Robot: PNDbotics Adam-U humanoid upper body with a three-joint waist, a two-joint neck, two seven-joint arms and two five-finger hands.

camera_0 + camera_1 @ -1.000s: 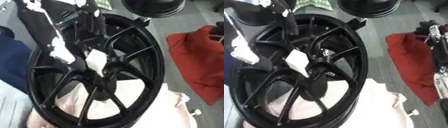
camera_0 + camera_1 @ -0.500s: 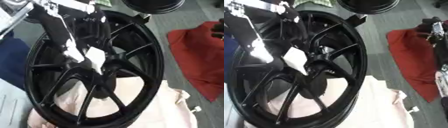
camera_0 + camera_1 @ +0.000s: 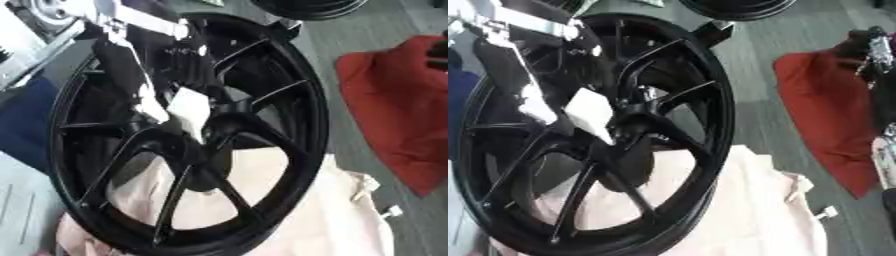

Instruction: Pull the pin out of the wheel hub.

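My left hand (image 3: pixel 153 107) comes down from the upper left along a black forearm with white patches, and it sits over the middle of the black wheel (image 3: pixel 289 80), right at the hub (image 3: pixel 636 117) where the spokes meet. A pale, flat patch shows at the end of that hand, just beside the hub centre, but the picture is smeared there and I cannot tell whether my fingers are straight, curled, or closed on anything. I cannot make out the pin itself; whatever there is of it lies hidden under my hand or lost in the dark of the hub. The wheel lies tilted, its rim running from the upper middle of the view down to the lower left, with thin paired spokes fanning out from the hub. Its lower part rests on a pale pink cloth (image 3: pixel 341 220), which also shows through the gaps between the lower spokes. To the right, well apart from the wheel, a red cloth (image 3: pixel 402 110) lies on the grey floor (image 3: pixel 754 65). At the top edge the dark rim of a second wheel (image 3: pixel 737 7) shows. My right hand shows in part at the right edge, by the red cloth.
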